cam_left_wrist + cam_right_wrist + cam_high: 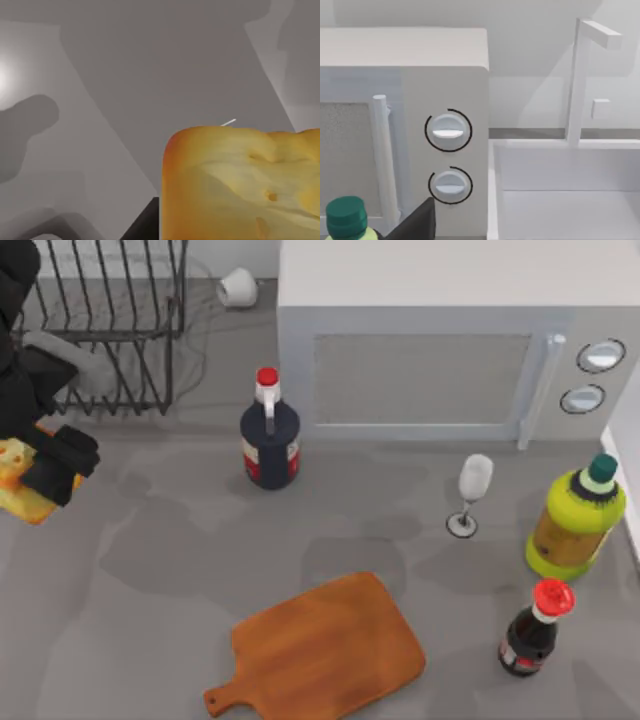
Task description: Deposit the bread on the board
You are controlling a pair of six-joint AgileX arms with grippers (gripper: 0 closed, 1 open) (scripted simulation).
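Left end effector (45, 472): closed on the bread (18, 480), well left of the board (330, 648).
Right end effector: state cannot be told.

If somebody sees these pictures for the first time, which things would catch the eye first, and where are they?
Probably the golden-yellow bread, held by the left gripper at the table's far left edge; it looms large in the left wrist view. Next comes the reddish-brown board lying bare at the front centre, far from the bread. Behind stands the big white microwave, with a lime-green bottle at the right.
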